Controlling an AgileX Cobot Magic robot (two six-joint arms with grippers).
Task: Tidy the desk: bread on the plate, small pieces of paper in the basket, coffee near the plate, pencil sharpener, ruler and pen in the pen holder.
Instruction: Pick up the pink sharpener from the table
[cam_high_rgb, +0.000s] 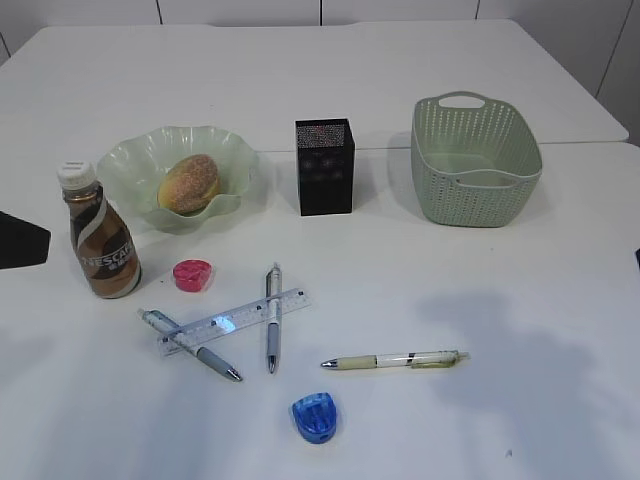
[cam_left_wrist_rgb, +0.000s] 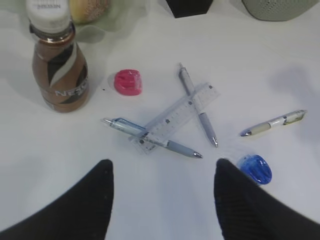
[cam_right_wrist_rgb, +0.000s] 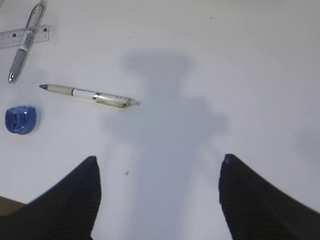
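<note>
The bread (cam_high_rgb: 189, 183) already lies in the wavy green plate (cam_high_rgb: 130, 160), and the Nescafe coffee bottle (cam_high_rgb: 100, 248) stands upright just in front of the plate's left edge, so those two parts of the job look settled. The black mesh pen holder (cam_high_rgb: 324, 166) stands to the plate's right, and the woven green basket (cam_high_rgb: 476, 160) farther right again; no crumpled paper shows on the desk (cam_high_rgb: 520, 300), and the basket's inside cannot be read. What is left lies in front of the plate: a pink sharpener (cam_high_rgb: 192, 274) nearest it, then the clear ruler (cam_high_rgb: 233, 322) crossed by two grey pens (cam_high_rgb: 272, 318), a cream pen (cam_high_rgb: 395, 360) apart to the right, and a blue sharpener (cam_high_rgb: 314, 417) farthest forward. The left gripper (cam_left_wrist_rgb: 162, 170) hangs with its jaws spread and empty over this heap, likely because it is the nearer arm. The right gripper (cam_right_wrist_rgb: 157, 167), also spread and empty, hovers over bare desk beside the cream pen.
</note>
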